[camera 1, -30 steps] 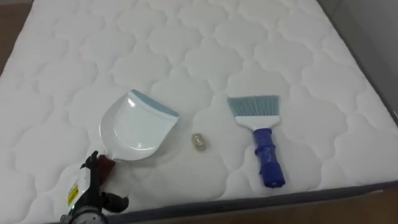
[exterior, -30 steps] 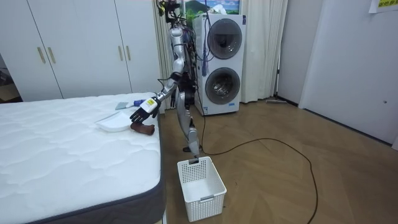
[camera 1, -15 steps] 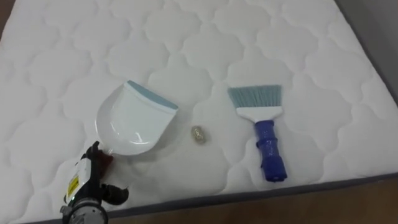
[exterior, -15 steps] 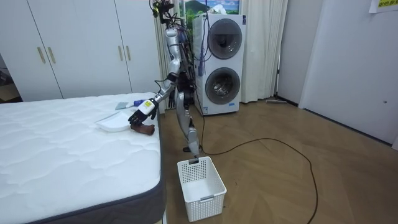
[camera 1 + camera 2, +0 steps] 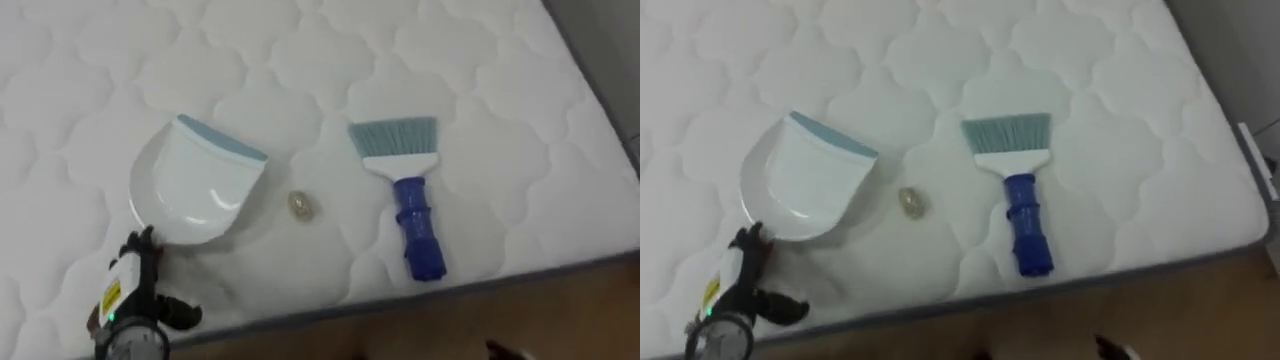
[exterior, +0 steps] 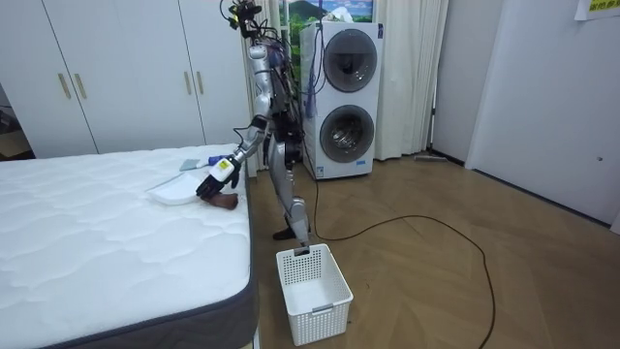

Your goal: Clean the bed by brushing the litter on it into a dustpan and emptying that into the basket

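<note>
Sitting at the dustpan's (image 5: 195,185) near end on the bed (image 5: 500,80), L hand (image 5: 135,295) covers the handle; can't tell if fingers grip. Small lump (image 5: 300,206) lies just right of pan, brush (image 5: 402,185) further right, its handle pointing near.

On the white quilted mattress (image 5: 500,120) we find the white plastic dustpan with a blue lip (image 5: 190,185) at left and the blue-handled hand brush (image 5: 410,215) at right, its handle toward the near edge. Between them lies a small crumpled pale scrap (image 5: 300,206), just beside the dustpan's mouth. Our left hand (image 5: 135,295) sits at the dustpan's near end. A white slatted plastic basket (image 6: 312,291) stands below the mattress's corner.
</note>
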Controlling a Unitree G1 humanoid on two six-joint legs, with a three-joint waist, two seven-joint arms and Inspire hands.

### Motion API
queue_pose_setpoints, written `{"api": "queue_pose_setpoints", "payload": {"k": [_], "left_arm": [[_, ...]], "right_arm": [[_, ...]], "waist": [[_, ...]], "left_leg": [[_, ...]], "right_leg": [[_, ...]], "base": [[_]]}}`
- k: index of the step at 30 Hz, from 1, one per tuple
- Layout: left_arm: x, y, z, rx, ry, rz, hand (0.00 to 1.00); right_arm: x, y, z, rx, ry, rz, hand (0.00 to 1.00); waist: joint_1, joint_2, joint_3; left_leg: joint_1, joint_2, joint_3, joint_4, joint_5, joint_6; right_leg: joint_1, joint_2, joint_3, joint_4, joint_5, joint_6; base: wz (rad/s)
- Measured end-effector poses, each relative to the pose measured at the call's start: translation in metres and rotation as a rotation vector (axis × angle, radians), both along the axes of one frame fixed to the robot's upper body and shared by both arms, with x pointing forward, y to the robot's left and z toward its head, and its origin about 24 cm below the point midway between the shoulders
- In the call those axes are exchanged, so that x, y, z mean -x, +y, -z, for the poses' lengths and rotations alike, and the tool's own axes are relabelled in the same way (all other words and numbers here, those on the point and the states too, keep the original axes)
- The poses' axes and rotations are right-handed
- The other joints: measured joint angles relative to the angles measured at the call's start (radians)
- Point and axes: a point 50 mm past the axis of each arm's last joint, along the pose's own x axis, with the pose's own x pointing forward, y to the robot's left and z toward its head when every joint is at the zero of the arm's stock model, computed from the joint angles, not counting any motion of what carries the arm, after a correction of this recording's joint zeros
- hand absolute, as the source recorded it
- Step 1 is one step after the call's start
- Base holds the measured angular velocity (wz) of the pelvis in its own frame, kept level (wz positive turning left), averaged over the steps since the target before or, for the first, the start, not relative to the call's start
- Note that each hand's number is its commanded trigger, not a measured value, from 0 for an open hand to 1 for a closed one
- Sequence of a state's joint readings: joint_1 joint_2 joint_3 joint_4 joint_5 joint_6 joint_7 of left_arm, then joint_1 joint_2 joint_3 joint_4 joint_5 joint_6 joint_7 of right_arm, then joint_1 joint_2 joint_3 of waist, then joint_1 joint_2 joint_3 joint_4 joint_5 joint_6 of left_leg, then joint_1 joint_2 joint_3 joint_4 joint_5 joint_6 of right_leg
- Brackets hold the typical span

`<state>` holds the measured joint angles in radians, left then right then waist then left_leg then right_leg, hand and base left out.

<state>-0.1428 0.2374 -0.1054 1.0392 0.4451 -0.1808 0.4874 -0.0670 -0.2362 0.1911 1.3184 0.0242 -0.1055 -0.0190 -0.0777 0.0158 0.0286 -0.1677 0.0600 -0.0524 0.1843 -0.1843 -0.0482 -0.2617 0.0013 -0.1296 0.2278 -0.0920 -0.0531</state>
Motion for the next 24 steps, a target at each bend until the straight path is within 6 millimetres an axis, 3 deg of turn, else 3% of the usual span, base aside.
{"api": "queue_pose_setpoints", "payload": {"k": [2,10,24], "left_arm": [[-0.006,-0.001,-0.003,-0.009,-0.01,0.018,0.0],[0.0,0.001,0.002,-0.022,0.03,0.01,0.0],[0.005,0.003,0.006,-0.026,0.07,-0.02,0.0]], "right_arm": [[0.003,0.001,0.001,-0.011,0.011,-0.003,0.0],[-0.001,0.005,0.002,-0.019,0.031,-0.034,0.0],[0.002,0.003,0.002,-0.015,0.032,-0.004,0.0]], "waist": [[0.007,-0.005,0.0003],[0.032,-0.002,-0.0025],[0.03,0.006,-0.0119]], "left_leg": [[0.008,-0.008,0.026,-0.005,0.006,0.01],[-0.012,-0.03,0.042,0.015,0.013,0.024],[-0.047,-0.044,0.046,0.034,0.02,0.033]], "right_leg": [[0.001,0.0,-0.011,-0.003,0.0,0.007],[-0.005,-0.018,-0.009,-0.005,-0.004,0.026],[-0.063,-0.04,-0.011,0.064,-0.007,0.027]], "base": [[0.11],[0.03],[0.01]]}}
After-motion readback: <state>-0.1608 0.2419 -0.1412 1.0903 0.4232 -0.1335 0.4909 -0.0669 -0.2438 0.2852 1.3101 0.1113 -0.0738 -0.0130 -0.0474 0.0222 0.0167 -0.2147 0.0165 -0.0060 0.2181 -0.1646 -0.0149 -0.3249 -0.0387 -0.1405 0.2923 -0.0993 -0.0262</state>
